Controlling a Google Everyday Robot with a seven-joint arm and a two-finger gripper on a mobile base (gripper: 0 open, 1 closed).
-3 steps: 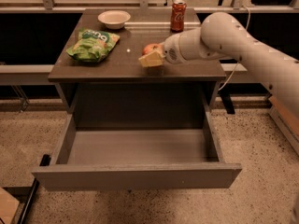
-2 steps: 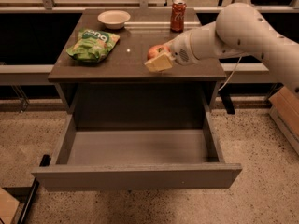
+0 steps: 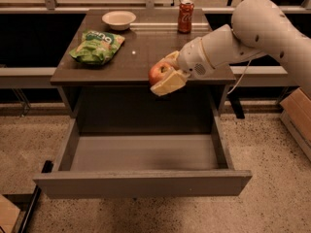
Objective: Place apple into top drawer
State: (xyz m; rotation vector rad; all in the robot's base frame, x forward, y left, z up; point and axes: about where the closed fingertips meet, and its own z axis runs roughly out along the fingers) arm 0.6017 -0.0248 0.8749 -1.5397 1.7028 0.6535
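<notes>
Big picture first: the dark cabinet (image 3: 141, 57) fills the middle of the view, and below its top the top drawer (image 3: 141, 154) is pulled wide open, its smooth grey floor bare and waiting. From the right comes the white arm (image 3: 262, 28), reaching across the front right corner of the cabinet top. Back on that top, well out of the way, lie a green snack bag (image 3: 97, 46), a pale bowl (image 3: 119, 19) and a red soda can (image 3: 185, 16).

Now the business end: the gripper (image 3: 163, 74) hangs at the front edge of the cabinet top, its pale fingers (image 3: 169, 83) clamped on the apple (image 3: 158, 72), one above, one below. The apple is in the air, just past the lip of the top and above the rear part of the open drawer, right of centre.

The dangers, as I judge them: let go from this height and the round fruit may bounce or roll hard against the drawer walls. Lowering so near the edge could knock the wrist against the cabinet top. A curved, smooth skin can also slip between the fingers if the arm tilts.
</notes>
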